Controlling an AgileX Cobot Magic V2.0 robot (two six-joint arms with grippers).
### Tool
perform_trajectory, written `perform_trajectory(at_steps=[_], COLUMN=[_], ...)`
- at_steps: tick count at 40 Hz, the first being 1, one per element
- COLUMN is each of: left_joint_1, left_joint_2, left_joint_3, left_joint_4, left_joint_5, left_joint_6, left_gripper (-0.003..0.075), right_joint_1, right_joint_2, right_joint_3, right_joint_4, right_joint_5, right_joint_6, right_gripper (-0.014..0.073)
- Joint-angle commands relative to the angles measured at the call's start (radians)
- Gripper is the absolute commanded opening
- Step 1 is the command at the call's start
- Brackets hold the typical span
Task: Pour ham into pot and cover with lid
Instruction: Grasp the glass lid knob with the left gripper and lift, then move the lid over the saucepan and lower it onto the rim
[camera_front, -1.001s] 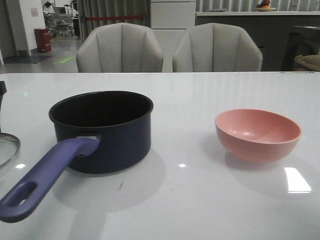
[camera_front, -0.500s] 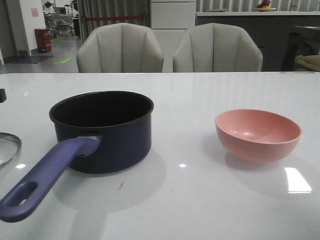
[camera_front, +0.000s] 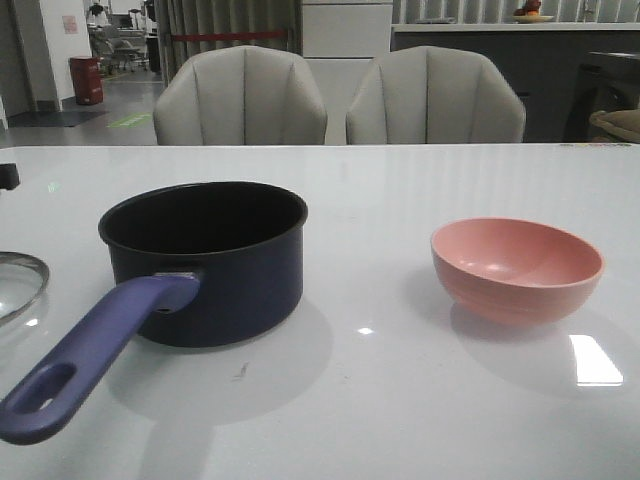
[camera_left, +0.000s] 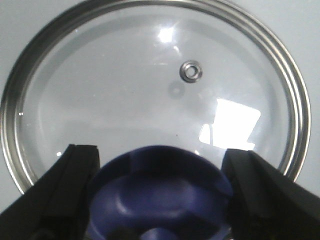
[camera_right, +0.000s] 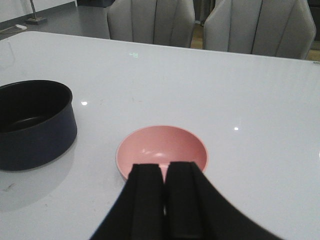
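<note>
The pot (camera_front: 220, 280) stands left of centre on the table, dark navy with a black inside, its purple-blue handle (camera_front: 90, 350) pointing to the front left. It also shows in the right wrist view (camera_right: 35, 130). The glass lid (camera_left: 125, 90) fills the left wrist view. My left gripper (camera_left: 161, 155) is shut on its blue knob (camera_left: 160, 195), one finger on each side. Only the lid's rim (camera_front: 18, 285) shows at the front view's left edge. My right gripper (camera_right: 165, 166) is shut and empty, near the pink bowl (camera_right: 160, 147). The ham is out of view; the bowl looks empty.
The pink bowl (camera_front: 516, 268) sits on the right of the white glossy table (camera_front: 400, 400), well apart from the pot. Two grey chairs (camera_front: 240, 95) (camera_front: 435, 95) stand behind the far edge.
The lid's edge at the left of the front view has risen a little. The pot and the pink bowl have not moved.
</note>
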Motion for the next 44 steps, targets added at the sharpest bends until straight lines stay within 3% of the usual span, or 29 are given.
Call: perform_trajectory(at_steps=[1,11,22,30,44], left_joint_1=[-0.005,-0.042,-0.200,-0.342,-0.511], left_joint_2=[-0.076,-0.133,-0.144,-0.132,-0.132], left_joint_3=[-0.081,-0.219,-0.426,-0.441,-0.416], left_joint_4=[-0.010,-0.007,-0.001,-0.001,-0.008], left_joint_5=[0.029,0.068,0.141,0.141,0.141], left_joint_6=[0.011,0.046,0.087,0.165,0.165], left_gripper=[0.0206,0.0206,0.0206,0.0206,0.0206], right_joint_1=[0.000,0.000,0.000,0.000,0.000], right_joint_2=[0.001,0.001,0.001,0.001,0.001], right_joint_3=[-0.028,-0.028,-0.028,-0.028,-0.028], right_joint_4=[0.007,0.007,0.007,0.007,0.007], right_joint_5=[-0.070,-0.070,-0.070,-0.070,-0.070], right_joint_6=[-0.009,-0.009,-0.009,-0.009,-0.009], right_gripper=[0.0148,0.0148,0.0148,0.0148,0.0148])
